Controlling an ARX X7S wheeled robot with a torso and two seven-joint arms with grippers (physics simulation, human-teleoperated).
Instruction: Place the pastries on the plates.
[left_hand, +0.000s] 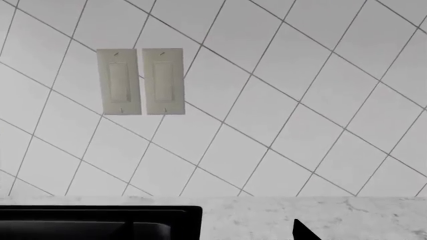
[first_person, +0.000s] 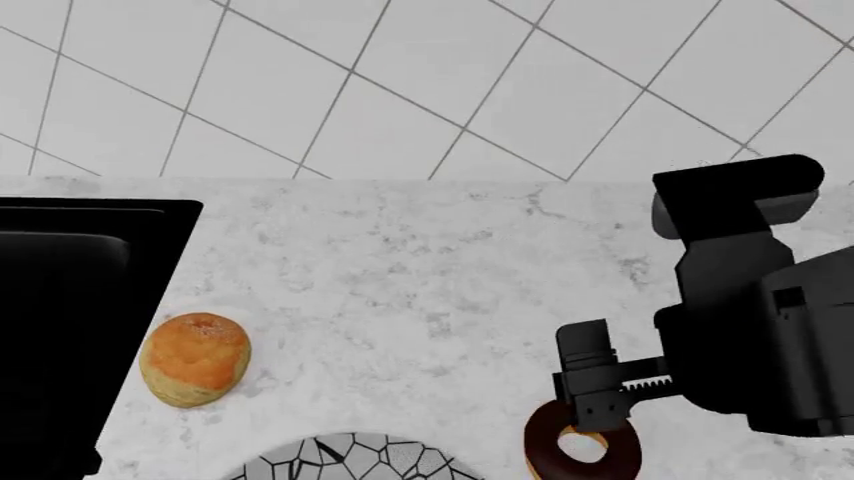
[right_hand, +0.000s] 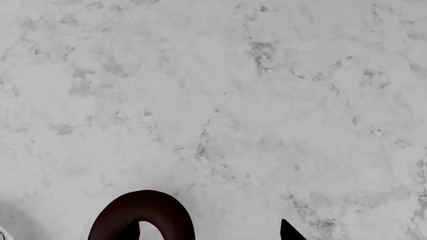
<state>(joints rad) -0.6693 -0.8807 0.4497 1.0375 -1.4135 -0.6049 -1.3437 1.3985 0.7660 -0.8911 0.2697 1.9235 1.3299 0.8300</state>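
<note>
A golden-orange pastry bun (first_person: 195, 358) lies on the marble counter (first_person: 400, 280), just right of the black basin. The white plate with the black mosaic rim (first_person: 350, 458) shows partly at the near edge. The brown wood plate is out of view. My right gripper (first_person: 591, 418) (right_hand: 210, 234) is open and hangs low over a chocolate ring doughnut (first_person: 582, 452) (right_hand: 143, 212). One fingertip (right_hand: 129, 231) shows at the doughnut's hole and the other (right_hand: 289, 231) stands outside the ring. My left gripper (left_hand: 217, 235) faces the tiled wall; one fingertip (left_hand: 303, 231) shows far off centre, and nothing is between the jaws.
A black basin (first_person: 67, 320) (left_hand: 100, 220) is set into the counter at the left. The tiled wall (first_person: 400, 80) rises behind the counter and carries two pale switch plates (left_hand: 140, 81). My right arm's dark body (first_person: 761, 320) covers the counter's right side.
</note>
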